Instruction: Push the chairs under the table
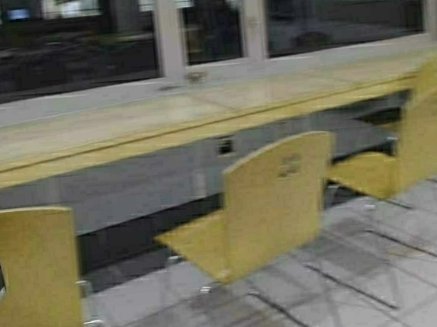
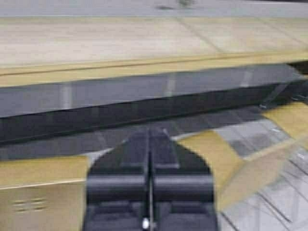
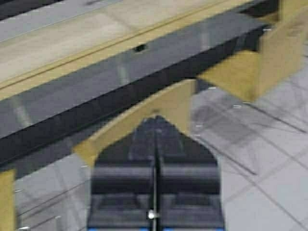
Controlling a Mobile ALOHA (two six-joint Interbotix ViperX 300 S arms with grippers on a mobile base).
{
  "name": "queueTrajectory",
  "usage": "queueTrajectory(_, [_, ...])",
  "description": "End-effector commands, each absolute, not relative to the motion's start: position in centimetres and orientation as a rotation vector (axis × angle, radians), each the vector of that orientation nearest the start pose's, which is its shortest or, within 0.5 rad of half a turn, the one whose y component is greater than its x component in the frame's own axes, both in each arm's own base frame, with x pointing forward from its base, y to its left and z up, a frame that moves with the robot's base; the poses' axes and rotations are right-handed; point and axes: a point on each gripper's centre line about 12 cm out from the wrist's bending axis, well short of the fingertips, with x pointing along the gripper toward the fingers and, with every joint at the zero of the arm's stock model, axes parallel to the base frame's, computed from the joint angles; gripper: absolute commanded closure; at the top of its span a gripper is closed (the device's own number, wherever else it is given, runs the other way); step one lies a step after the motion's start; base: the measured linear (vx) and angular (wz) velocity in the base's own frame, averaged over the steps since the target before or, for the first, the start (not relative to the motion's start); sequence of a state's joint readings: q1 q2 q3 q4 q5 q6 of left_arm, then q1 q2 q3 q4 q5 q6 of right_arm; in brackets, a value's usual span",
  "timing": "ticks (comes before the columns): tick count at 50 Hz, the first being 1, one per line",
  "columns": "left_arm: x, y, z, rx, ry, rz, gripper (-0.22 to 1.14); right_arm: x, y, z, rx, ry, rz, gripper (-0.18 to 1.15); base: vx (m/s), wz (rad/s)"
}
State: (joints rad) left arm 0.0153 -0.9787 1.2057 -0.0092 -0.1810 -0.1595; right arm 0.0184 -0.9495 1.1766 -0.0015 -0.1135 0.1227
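Note:
The long pale table [image 1: 108,127] with its yellow front edge runs across the high view. Three tan-yellow chairs stand before it on the tiled floor: a left chair [image 1: 30,279], a middle chair [image 1: 271,201] turned at an angle, and a right chair [image 1: 419,142]. My left gripper [image 2: 150,134] is shut and empty, between the left chair's backrest [image 2: 41,192] and the middle chair [image 2: 226,163]. My right gripper [image 3: 155,121] is shut and empty, close behind the middle chair's backrest [image 3: 144,115]. The right chair [image 3: 257,67] lies beyond it.
A grey wall panel [image 1: 129,187] with a dark base runs under the table. Dark windows [image 1: 62,39] rise behind it. Another chair back [image 1: 434,74] shows at the far right. Thin chair legs [image 1: 366,273] cross the pale floor tiles.

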Motion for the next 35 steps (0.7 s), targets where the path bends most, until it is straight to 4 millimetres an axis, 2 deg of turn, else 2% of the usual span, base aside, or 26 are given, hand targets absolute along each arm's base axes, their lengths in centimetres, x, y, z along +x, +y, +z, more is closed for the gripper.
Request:
queueTrajectory(1, [19.6, 0.4, 27.5, -0.176, 0.032, 0.022, 0.89, 20.3, 0.4, 27.3, 0.123, 0.109, 0.015, 0.93, 0.15, 0.54])
queueTrajectory(23, [20.8, 0.4, 28.0, -0.226, 0.047, 0.024, 0.89, 21.0, 0.5, 26.9, 0.115, 0.141, 0.014, 0.93, 0.13, 0.44])
queueTrajectory(35, [20.8, 0.3, 27.2, -0.238, 0.070, 0.026, 0.89, 21.7, 0.5, 25.2, 0.188, 0.242, -0.003, 0.93, 0.12, 0.36])
